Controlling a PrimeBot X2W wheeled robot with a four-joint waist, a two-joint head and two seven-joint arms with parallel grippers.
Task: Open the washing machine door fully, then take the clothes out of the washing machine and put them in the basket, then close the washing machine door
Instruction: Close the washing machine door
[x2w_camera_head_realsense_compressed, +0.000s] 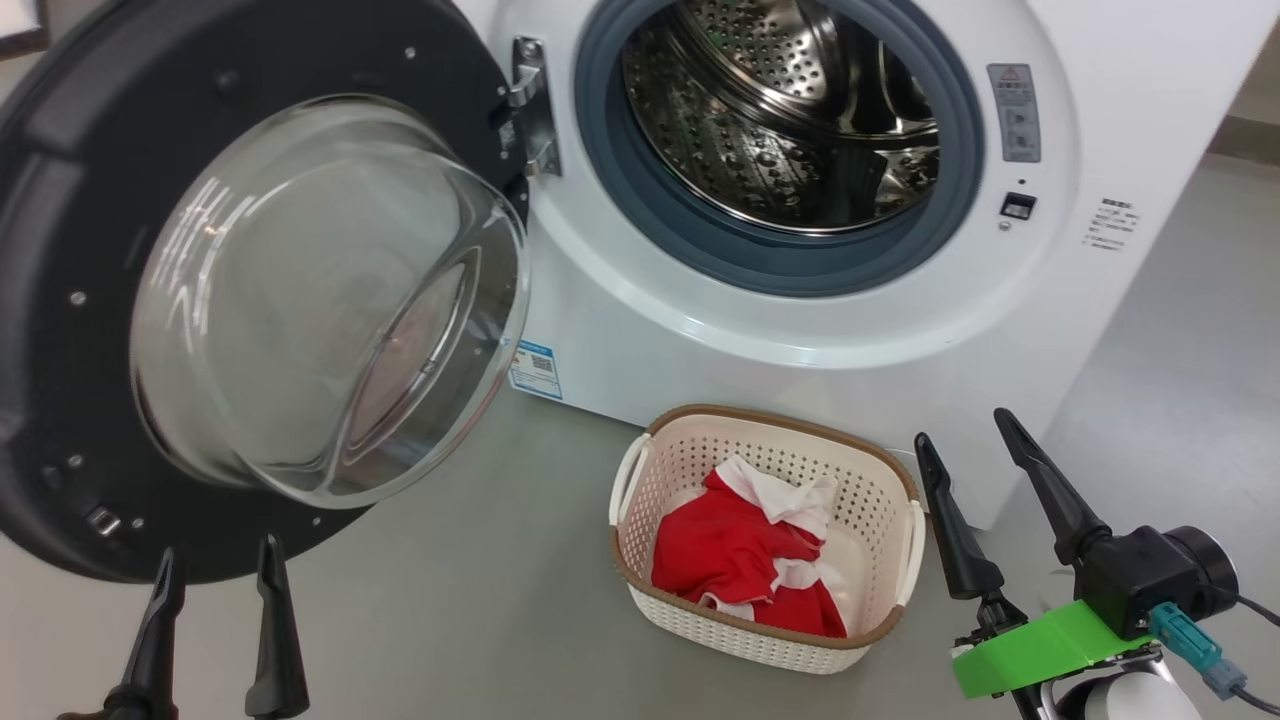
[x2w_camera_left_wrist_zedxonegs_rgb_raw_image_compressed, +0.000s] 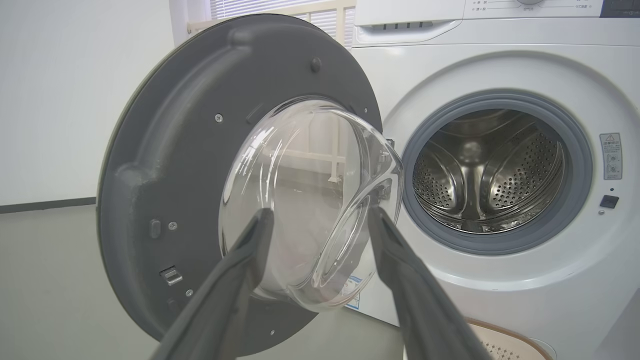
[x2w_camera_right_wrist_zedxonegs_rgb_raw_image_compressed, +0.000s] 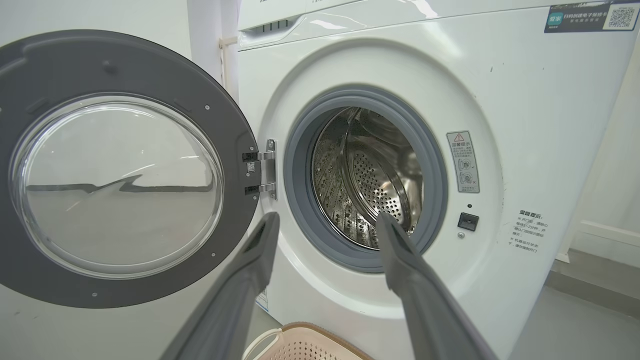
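The washing machine door (x2w_camera_head_realsense_compressed: 330, 300) stands swung open at the left of the washing machine (x2w_camera_head_realsense_compressed: 700, 330), leaving its steel drum (x2w_camera_head_realsense_compressed: 780, 110) in plain view. The basket (x2w_camera_head_realsense_compressed: 740, 630) sits on the floor near the machine's front, right of the door, with the red-and-white clothes (x2w_camera_head_realsense_compressed: 740, 555) heaped inside. The left gripper (x2w_camera_head_realsense_compressed: 221, 546) hangs near the door's lower rim and the right gripper (x2w_camera_head_realsense_compressed: 960, 425) just right of the basket, both spread wide and holding nothing.
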